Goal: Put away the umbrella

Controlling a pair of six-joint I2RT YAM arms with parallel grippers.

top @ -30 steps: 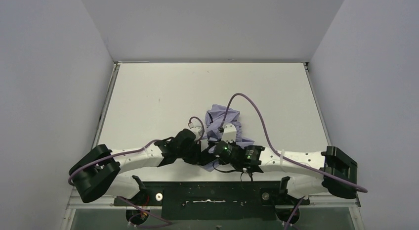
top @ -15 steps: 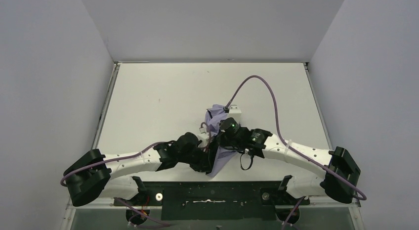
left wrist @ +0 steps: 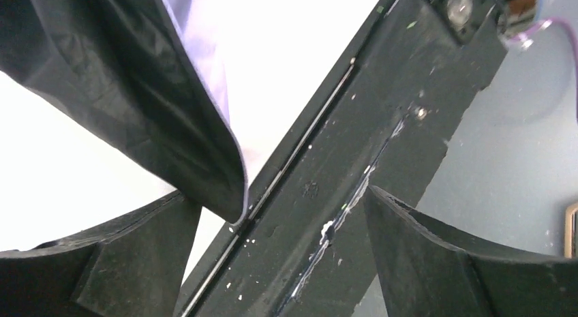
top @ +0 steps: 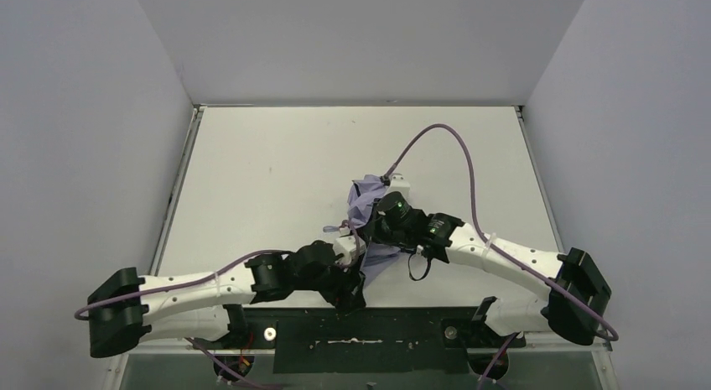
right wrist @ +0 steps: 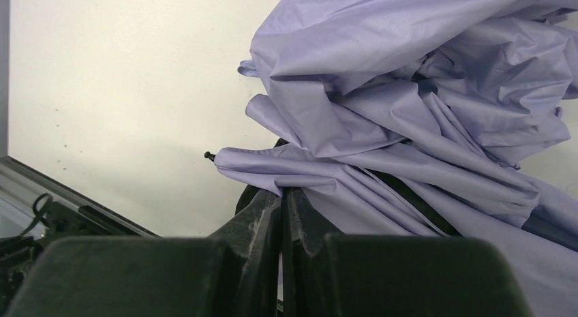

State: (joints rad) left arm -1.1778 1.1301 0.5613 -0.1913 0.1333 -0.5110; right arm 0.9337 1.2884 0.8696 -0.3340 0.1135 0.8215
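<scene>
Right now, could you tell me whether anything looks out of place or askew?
The umbrella is a crumpled heap at the centre of the table, lavender fabric bunched instead of wrapped. The right gripper has its jaws shut on a fold; the left gripper hangs open beside a flap.

The umbrella [right wrist: 409, 92] is seen to be of thin lavender cloth, much creased, with a soft sheen on the folds. The table [top: 268, 172] is shown smooth and matt. At six o'clock of it, the black bar [left wrist: 382, 126] is found matt, scratched and speckled white. The right gripper [right wrist: 281, 194] is made of black plastic, grainy and dull.
</scene>
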